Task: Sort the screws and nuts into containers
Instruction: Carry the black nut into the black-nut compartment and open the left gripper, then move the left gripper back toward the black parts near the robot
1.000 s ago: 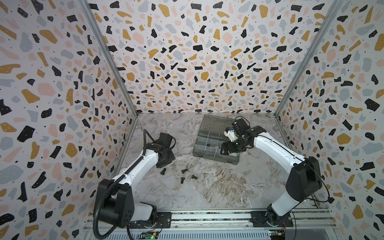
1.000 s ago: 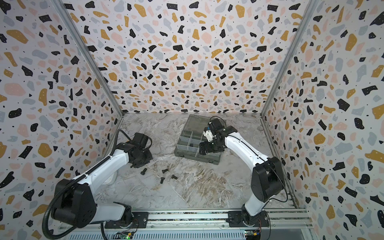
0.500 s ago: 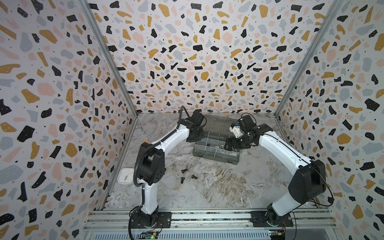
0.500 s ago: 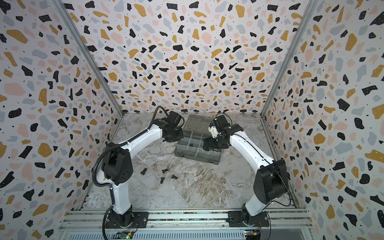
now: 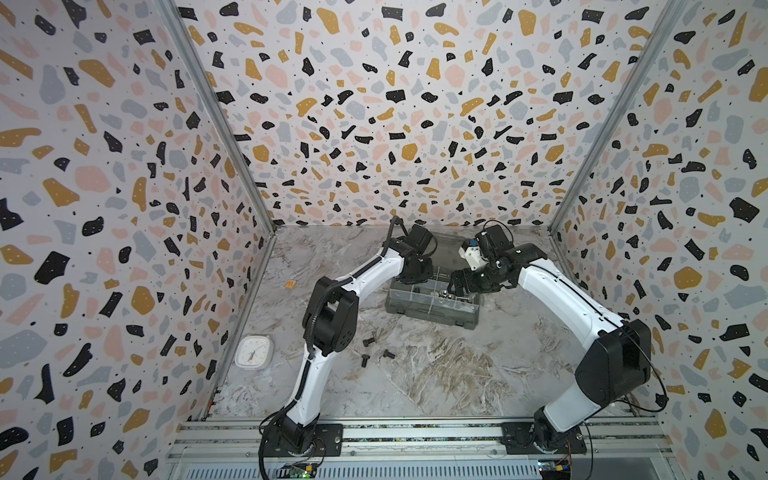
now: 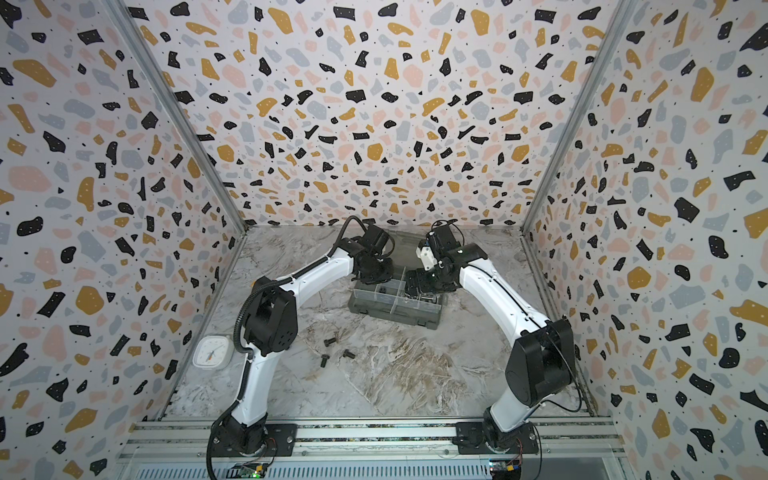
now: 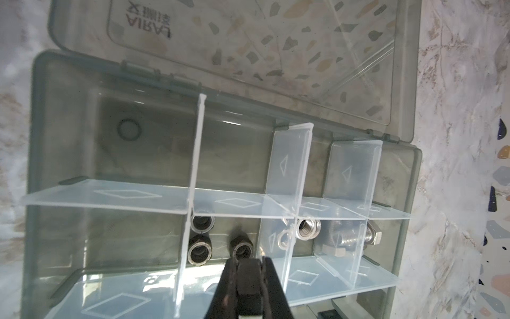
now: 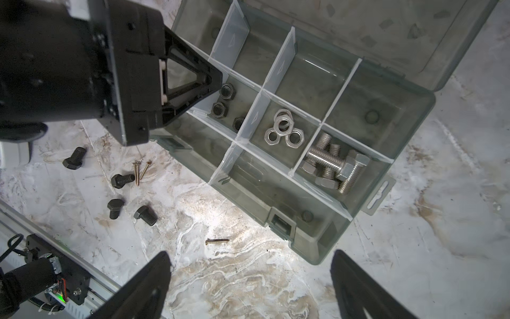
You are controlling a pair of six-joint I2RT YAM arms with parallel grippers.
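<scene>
The black nut [image 7: 248, 276] is wedged right between the left fingers [image 7: 271, 288], which are closed down on it and hang just above the middle row of the smoky-grey organiser box [image 7: 31, 143]. Straight below them is a compartment [image 7: 220, 234] with three more black nuts [image 8: 219, 109] lying loose. The nearest one looks just beside the fingertip in the right wrist view, but I can't tell if it touches. The next compartment along has the silver nuts [image 8: 284, 129] bunched together, and the one after that holds a pile of silver bolts [image 8: 335, 165]. The right fingers [image 8: 146, 290] are spread wide with nothing between them, hovering over bare table [image 8: 248, 276] just beside the box's latch side. Four black bolts [image 8: 121, 181] lie out on the table, away from both sets of fingers, with three thin brass-coloured wood screws [image 8: 216, 241] scattered near them. The lid [image 7: 303, 41] is hinged open behind the box. It has lettering [image 7: 147, 23] that reads like AIRAJ, seen backwards through the plastic, plus a few characters I can't make out. In both top views a white square clock [image 5: 253, 352] [image 6: 212, 352] sits by the left wall.
</scene>
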